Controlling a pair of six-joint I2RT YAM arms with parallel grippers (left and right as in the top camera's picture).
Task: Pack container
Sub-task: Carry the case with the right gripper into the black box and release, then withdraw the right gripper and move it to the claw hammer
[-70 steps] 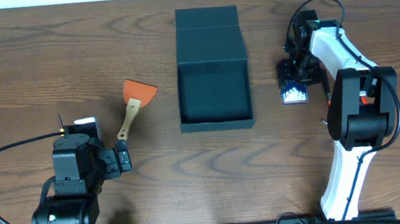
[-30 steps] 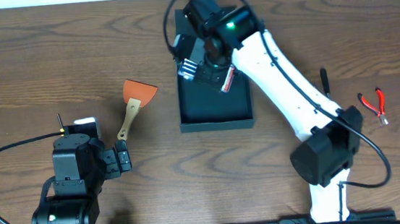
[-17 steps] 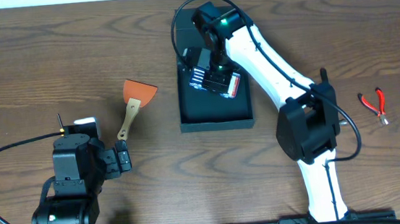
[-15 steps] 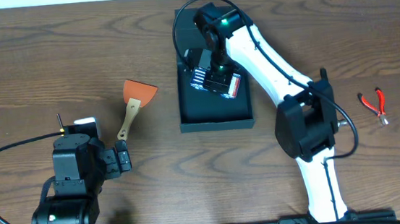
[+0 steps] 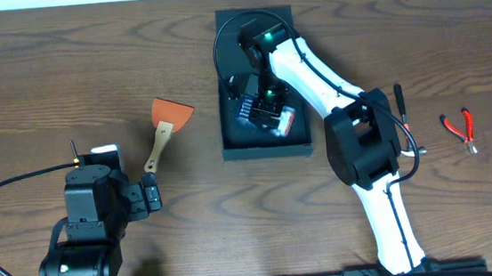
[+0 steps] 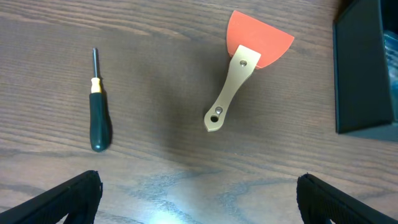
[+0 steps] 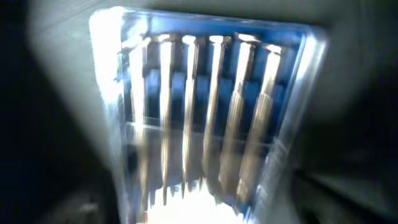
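One wide bench [image 5: 61, 65] carries everything. The right arm [image 5: 311, 65] has folded in since half a second ago, bringing its end effector [image 5: 260, 110] deeper into the open container [image 5: 265, 152], which sits far-centre on the bench with its flap laid back. The clear bit case [image 7: 199, 118] is now low in the container's middle; I cannot tell whether the end effector pinches it. The left end effector [image 6: 199, 193] stays spread, near the unmoved orange scraper [image 5: 163, 132].
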